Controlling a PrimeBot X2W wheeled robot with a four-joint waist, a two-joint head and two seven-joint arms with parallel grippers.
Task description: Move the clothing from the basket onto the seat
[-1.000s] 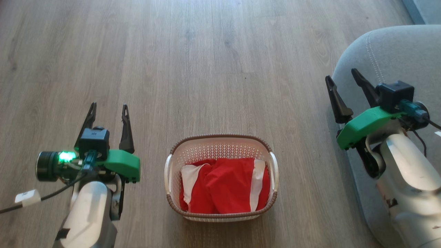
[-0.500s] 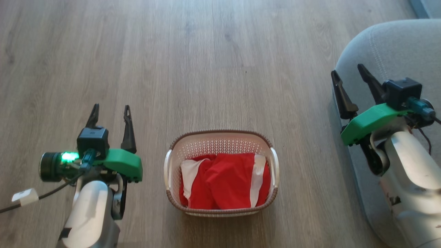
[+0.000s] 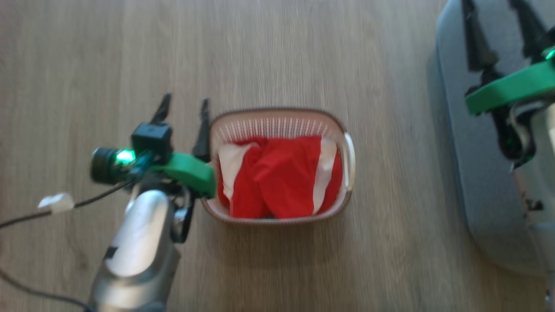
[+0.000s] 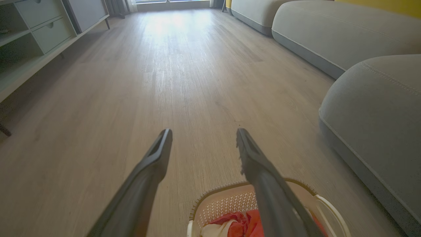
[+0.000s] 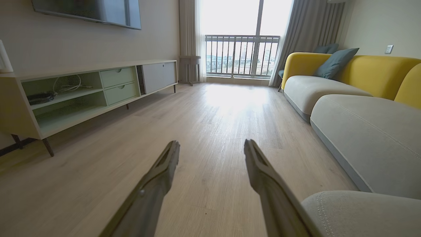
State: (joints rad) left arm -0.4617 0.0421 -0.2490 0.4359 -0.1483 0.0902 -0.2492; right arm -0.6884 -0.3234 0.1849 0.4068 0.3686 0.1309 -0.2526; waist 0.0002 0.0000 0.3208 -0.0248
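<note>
Clothing (image 3: 277, 177) sits in basket (image 3: 277, 113) on the floor (image 3: 130, 65); both claws spread wide and empty.
Left gripper (image 3: 185, 99) at basket's 9 o'clock, inner finger by the rim, contact unclear. Right gripper (image 5: 211, 142) over seat (image 3: 481, 195), at basket's 2 o'clock, well apart.

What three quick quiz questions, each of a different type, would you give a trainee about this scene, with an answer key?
1. True or false: the clothing lies inside the basket.
2. The left gripper is: A) open, beside the basket's rim; B) shut on fabric; C) shut and empty.
3. In the head view, on which side of the basket is the seat?
Key: 1 true; 2 A; 3 the right.
</note>
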